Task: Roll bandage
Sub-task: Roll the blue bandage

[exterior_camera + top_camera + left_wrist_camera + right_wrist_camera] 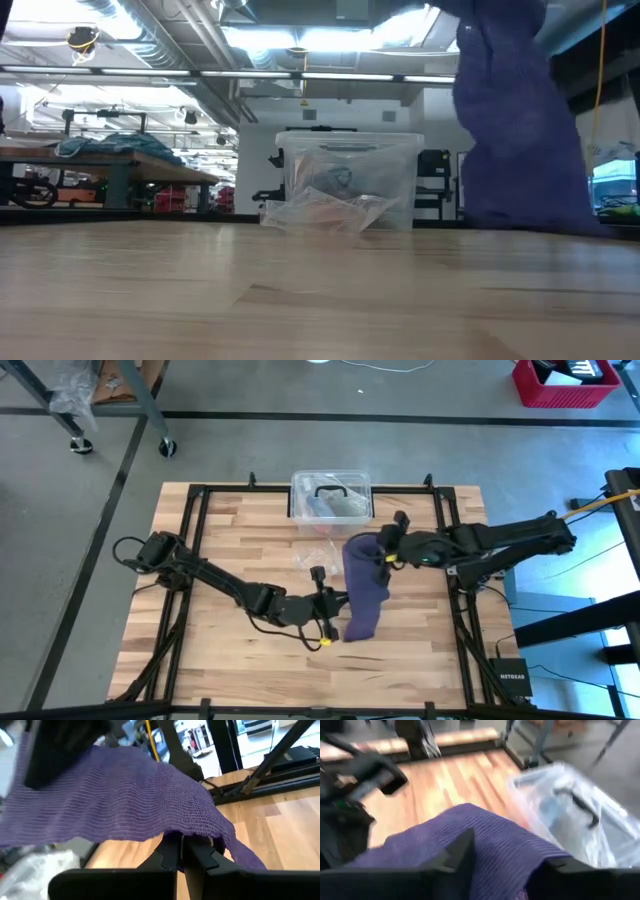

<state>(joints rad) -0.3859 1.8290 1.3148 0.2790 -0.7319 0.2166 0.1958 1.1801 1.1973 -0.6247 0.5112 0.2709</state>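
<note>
The dark navy-purple bandage [362, 588] runs from the table's middle toward its near edge, right of centre. In the low view it hangs down as a broad strip [515, 120], and its lower end reaches the table top. My right gripper [385, 557] is partly open at its far, raised end. My left gripper [338, 605] comes from the table's left and is shut on its left long edge, near the near end. The bandage fills the left wrist view [115, 795] and the right wrist view [485, 845]. My left gripper pinches the bandage's long edge [186, 834] between its two fingers, which show closed together. The fingers come about level from the table's left, across the strip. The fabric spreads away beyond the fingertips, with a tail drooping toward the wood. My right gripper holds the bandage's far end [495, 850] between its two fingers [461, 854], the fabric lying smooth in the gap. It comes from the table's right. That end is lifted clear and the strip hangs below it, slack, toward the table.
A clear plastic box with a black handle [332, 495] stands at the table's far edge, and it also shows in the low view [345, 175]. A crinkled clear wrapper [318, 552] lies just in front of it. Bare wood lies on the table's left and near parts.
</note>
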